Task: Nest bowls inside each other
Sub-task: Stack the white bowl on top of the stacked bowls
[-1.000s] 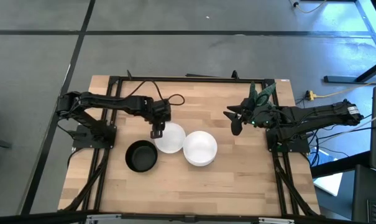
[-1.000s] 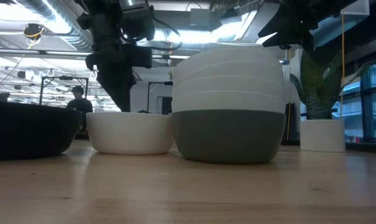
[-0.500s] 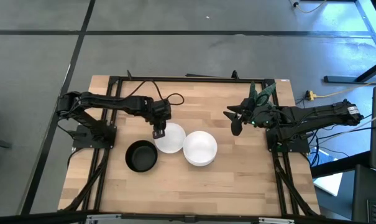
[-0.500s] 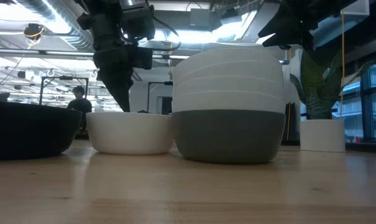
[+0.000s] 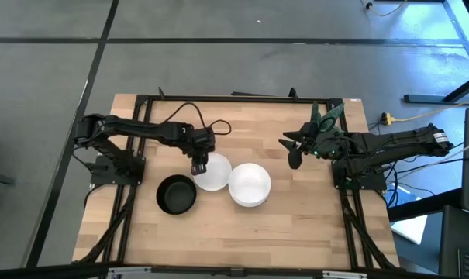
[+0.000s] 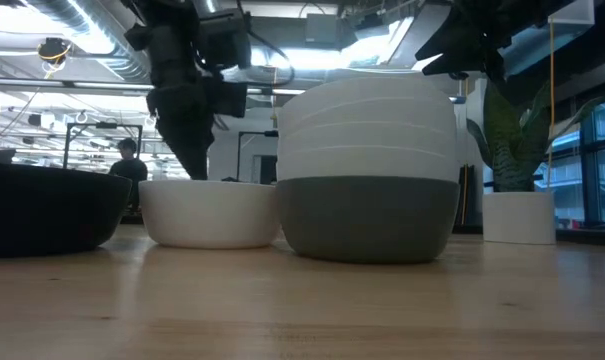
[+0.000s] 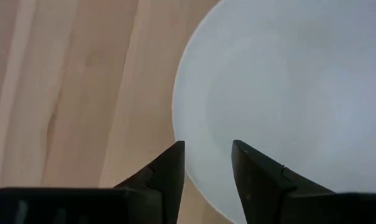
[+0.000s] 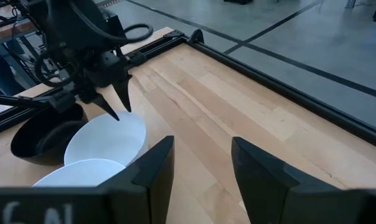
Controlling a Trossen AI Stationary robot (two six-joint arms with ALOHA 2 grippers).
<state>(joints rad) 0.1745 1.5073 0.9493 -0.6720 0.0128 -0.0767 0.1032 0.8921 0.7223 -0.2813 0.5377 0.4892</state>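
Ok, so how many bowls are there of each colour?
White: 5, the lone white bowl plus 4 stacked white bowls, counted by their rims in the low view
Black: 1, the black bowl
Dark grey: 1, the dark grey bowl under the stack
Total: 7 bowls

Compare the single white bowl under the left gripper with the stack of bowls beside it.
The single white bowl is one low bowl; the stack of bowls rises much taller, with white bowls nested in a dark grey one. The left gripper straddles the single bowl's rim with open fingers; no gripper is at the stack, and the right gripper hovers apart. The single bowl lies between the black bowl and the stack. Both rest upright on the table.
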